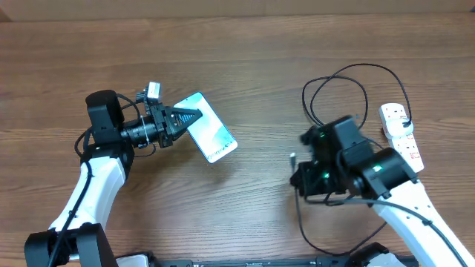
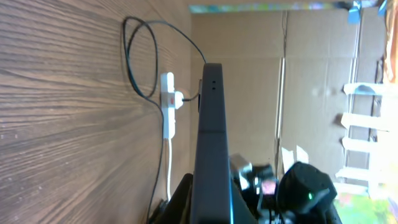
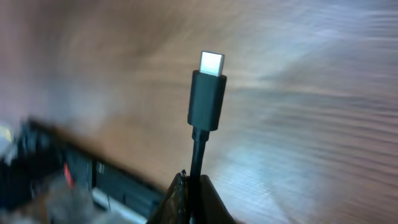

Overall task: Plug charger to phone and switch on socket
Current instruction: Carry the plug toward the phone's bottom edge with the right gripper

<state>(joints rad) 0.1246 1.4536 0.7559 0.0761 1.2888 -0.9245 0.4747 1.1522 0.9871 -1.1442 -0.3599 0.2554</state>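
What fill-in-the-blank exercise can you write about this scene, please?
1. The left gripper is shut on the ____.
2. The right gripper grips the charger just below its connector, which points ____ in the right wrist view.
3. The socket is ____ in colour.
Missing words: phone; up; white.
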